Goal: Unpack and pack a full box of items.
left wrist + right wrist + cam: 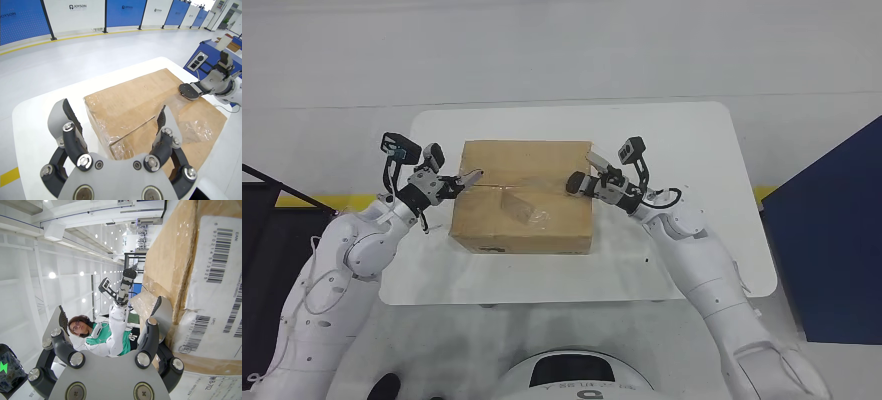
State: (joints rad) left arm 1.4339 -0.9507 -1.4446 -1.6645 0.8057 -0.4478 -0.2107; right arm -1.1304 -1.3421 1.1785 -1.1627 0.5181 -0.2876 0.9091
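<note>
The closed cardboard box (522, 195) sits near the middle of the white table (682, 140), its two top flaps meeting at a seam (132, 130) that runs from one gripper's side to the other. Crinkled clear tape (191, 121) lies over the seam, and white barcode labels (213, 256) cover the end face on the right. The left gripper (114, 107) is spread wide at the box's left edge, by the end of the seam. One finger is over the lid and the other out over the bare table; whether either touches cannot be told. The right gripper (584, 172) is also spread wide at the opposite edge, one pad lying on the lid's rim and the other raised clear above. Bare tabletop rings the box, with the broadest margin on the right.
</note>
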